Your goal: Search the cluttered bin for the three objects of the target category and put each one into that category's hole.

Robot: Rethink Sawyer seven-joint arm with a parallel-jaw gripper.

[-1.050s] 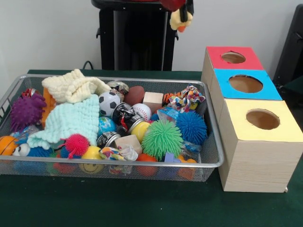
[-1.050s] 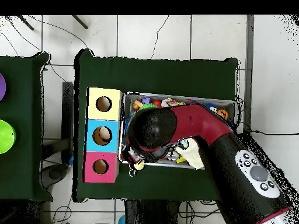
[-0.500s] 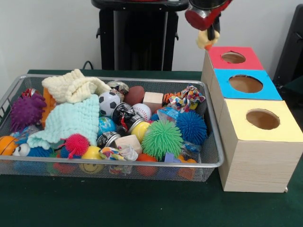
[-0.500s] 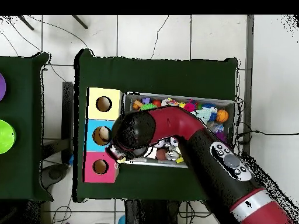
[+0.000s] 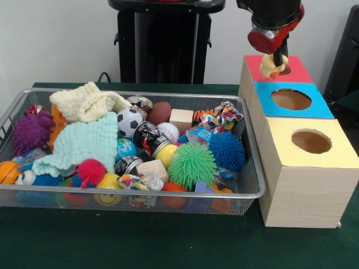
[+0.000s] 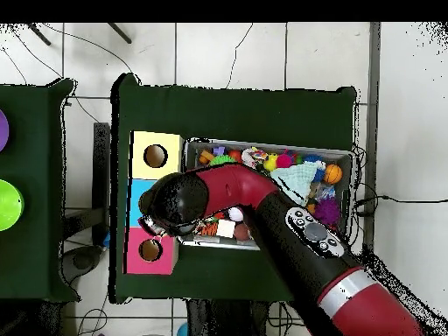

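Pincer (image 5: 276, 58) pinching a small yellow toy (image 5: 272, 66) hangs just over the hole (image 5: 283, 69) in the red box (image 5: 294, 72).

I see a dark green tabletop (image 5: 168, 246) carrying two things. On the left in the front view sits a wire mesh bin (image 5: 249, 193), heaped with toys and cloths. Just beside it on the right stands a long wooden box (image 5: 303, 196), running from near to far, its top painted yellow at the near end, blue in the middle and red at the far end, with one round hole in each.
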